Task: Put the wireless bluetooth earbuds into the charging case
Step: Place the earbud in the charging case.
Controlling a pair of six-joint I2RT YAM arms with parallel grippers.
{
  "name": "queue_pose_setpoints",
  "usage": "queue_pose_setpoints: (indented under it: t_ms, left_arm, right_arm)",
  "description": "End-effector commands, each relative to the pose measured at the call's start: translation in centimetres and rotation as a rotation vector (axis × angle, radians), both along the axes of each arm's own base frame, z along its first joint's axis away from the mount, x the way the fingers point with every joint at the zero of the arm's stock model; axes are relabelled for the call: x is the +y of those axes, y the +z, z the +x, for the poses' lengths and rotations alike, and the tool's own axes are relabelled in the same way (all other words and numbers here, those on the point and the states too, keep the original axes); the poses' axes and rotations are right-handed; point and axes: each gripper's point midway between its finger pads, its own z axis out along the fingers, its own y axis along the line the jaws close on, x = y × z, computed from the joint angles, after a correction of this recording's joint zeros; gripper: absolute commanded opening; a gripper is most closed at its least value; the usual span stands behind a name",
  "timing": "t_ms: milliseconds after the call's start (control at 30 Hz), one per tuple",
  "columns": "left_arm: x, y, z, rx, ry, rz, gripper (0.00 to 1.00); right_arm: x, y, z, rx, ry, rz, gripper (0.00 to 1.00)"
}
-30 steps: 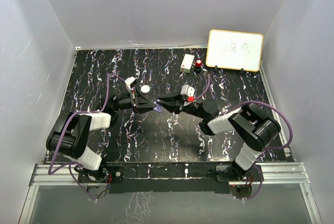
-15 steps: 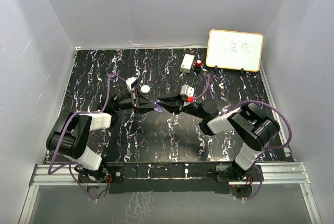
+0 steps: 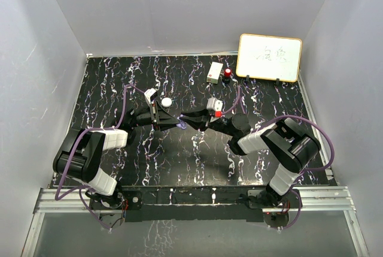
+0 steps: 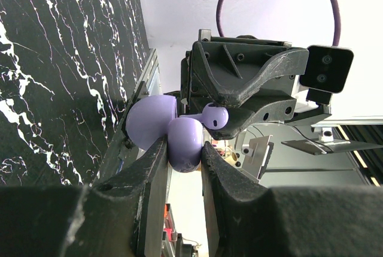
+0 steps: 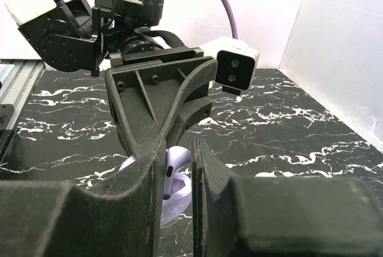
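The purple charging case (image 4: 182, 144) hangs above the middle of the table with its lid (image 4: 149, 122) swung open, and my left gripper (image 4: 184, 150) is shut on its lower half. A purple earbud (image 5: 178, 161) is pinched in my right gripper (image 5: 178, 149), stem down, at the case's open cavity (image 5: 178, 200). In the left wrist view the earbud (image 4: 215, 115) sits at the case's upper rim, under the right gripper's fingers (image 4: 251, 110). From above, both grippers meet tip to tip at the case (image 3: 181, 124). How deep the earbud sits is hidden.
A round white case (image 3: 166, 102) lies on the black marbled table (image 3: 119, 83) just behind the left gripper. A white box (image 3: 214, 72) and a red knob (image 3: 228, 74) stand at the back. A whiteboard (image 3: 269, 57) leans in the back right corner.
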Motion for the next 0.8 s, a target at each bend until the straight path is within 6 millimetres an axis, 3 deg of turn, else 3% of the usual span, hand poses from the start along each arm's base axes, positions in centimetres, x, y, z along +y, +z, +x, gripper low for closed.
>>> queue_pose_setpoints:
  t_ms: [0,767]
  left_arm:
    - [-0.18,1.8,0.22,-0.075,-0.005,-0.021,0.0]
    - [-0.21,2.13,0.53,-0.075,0.011,-0.02,0.0]
  right_arm:
    - [-0.74,4.03,-0.84,-0.179,-0.008,0.114,0.0]
    - [-0.71,3.4,-1.06,-0.189,-0.001,0.094,0.0]
